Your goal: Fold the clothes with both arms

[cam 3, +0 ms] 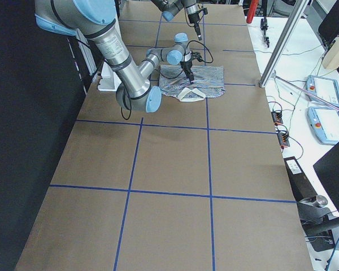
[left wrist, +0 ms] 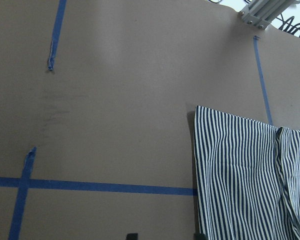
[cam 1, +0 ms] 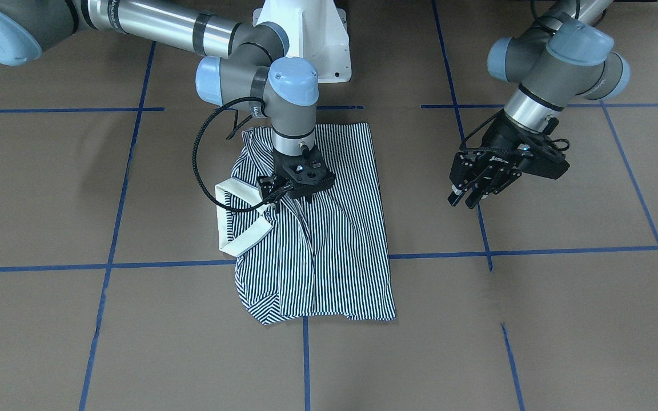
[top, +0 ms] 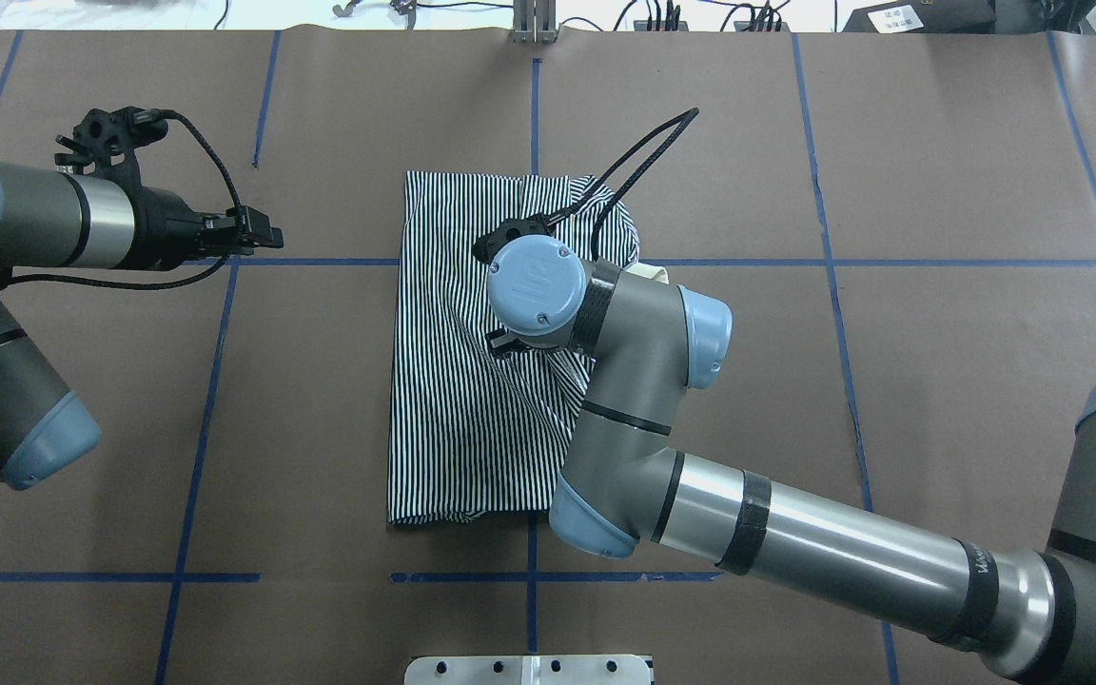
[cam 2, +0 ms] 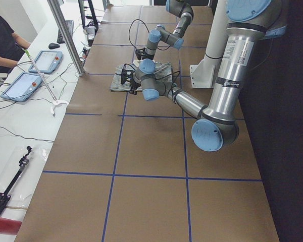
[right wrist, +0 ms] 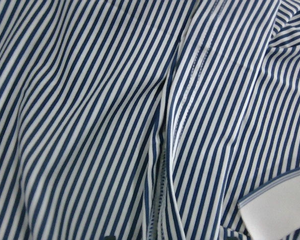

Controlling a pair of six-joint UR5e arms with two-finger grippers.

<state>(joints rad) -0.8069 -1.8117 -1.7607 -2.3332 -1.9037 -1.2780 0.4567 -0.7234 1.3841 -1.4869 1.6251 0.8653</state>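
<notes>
The navy-and-white striped polo shirt (cam 1: 340, 240) lies folded into a tall rectangle at the middle of the table, and it also shows in the overhead view (top: 453, 400). Its cream collar (cam 1: 243, 237) sticks out on one side. My right gripper (cam 1: 289, 194) points straight down onto the shirt beside the collar. Creases run in toward it, and it is still mostly open, closing on the fabric. The right wrist view is filled with striped cloth (right wrist: 90, 125) and a corner of the collar (right wrist: 275, 210). My left gripper (cam 1: 466, 197) hovers open over bare table, well off the shirt's edge (left wrist: 240, 170).
Blue tape lines (cam 1: 306, 365) grid the brown table cover. The white pedestal base (cam 1: 312, 34) stands just behind the shirt. A side bench holds tablets (cam 2: 25, 83) and cables, and a person sits there (cam 2: 2, 38). An aluminium post (cam 3: 285, 39) rises at the table's far edge.
</notes>
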